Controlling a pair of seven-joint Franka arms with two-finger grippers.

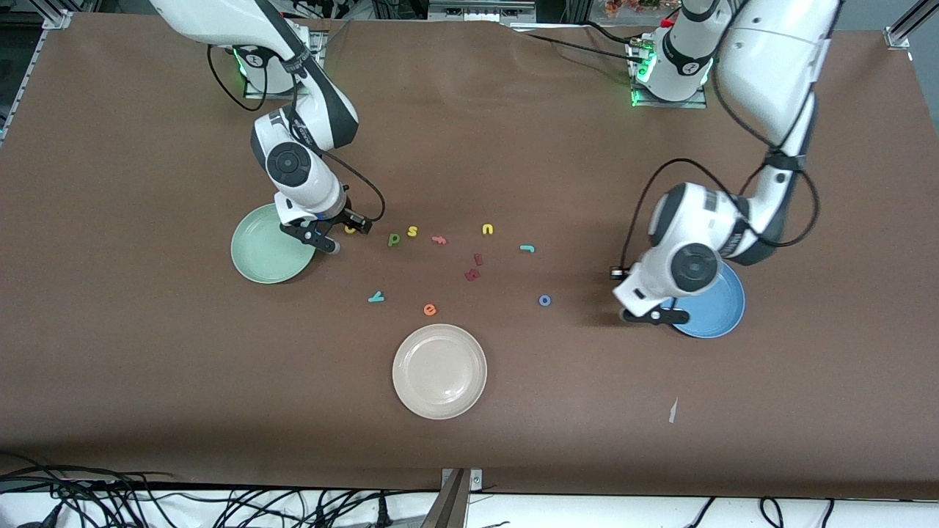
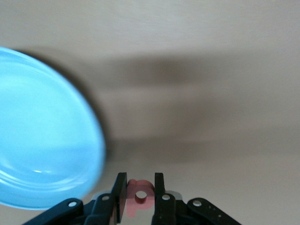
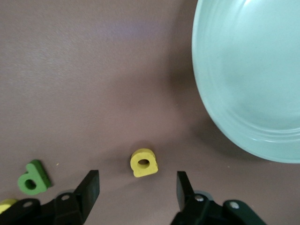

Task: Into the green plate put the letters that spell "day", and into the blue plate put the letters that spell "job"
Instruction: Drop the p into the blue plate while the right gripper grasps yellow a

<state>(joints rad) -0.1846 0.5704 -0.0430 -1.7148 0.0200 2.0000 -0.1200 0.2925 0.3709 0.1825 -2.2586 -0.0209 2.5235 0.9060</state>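
My left gripper [image 1: 655,317] [image 2: 140,178] is shut on the pinkish-red "b" [image 2: 139,196], low over the table at the rim of the blue plate [image 1: 715,312] [image 2: 42,140]. My right gripper [image 1: 331,236] [image 3: 137,173] stands open beside the green plate [image 1: 257,264] [image 3: 253,70]. The yellow "a" [image 1: 351,229] [image 3: 144,162] lies on the table at the mouth of its jaws, untouched. The dark green "d" [image 1: 394,239] [image 3: 33,178] lies close by. The teal "y" [image 1: 376,297], teal "j" [image 1: 527,248] and blue "o" [image 1: 544,300] rest mid-table.
Loose mid-table are a yellow "s" [image 1: 412,232], a pink "f" [image 1: 439,239], a yellow "u" [image 1: 488,229], two dark red letters [image 1: 473,273] and an orange "e" [image 1: 430,309]. A cream-white plate [image 1: 439,370] sits nearest the front camera. A paper scrap [image 1: 673,411] lies toward the left arm's end.
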